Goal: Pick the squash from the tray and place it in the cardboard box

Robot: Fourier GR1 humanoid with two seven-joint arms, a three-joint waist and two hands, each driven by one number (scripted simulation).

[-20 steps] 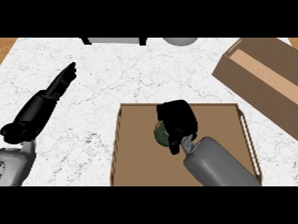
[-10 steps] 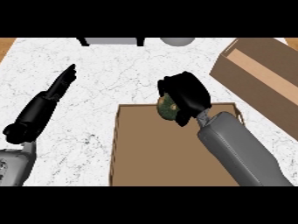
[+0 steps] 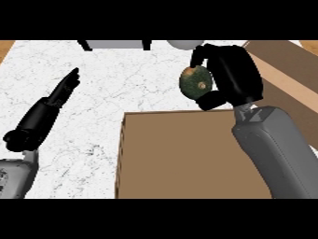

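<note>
White marbled counter [image 3: 120, 79] with wood floor at the far corners, brown tray [image 3: 182, 158] near the front, right hand [image 3: 231, 74] curled around a green squash [image 3: 196, 80] above the counter beyond the tray, cardboard box [image 3: 295, 79] cut off at right, left hand [image 3: 61, 88] straight-fingered, resting at left.
</note>
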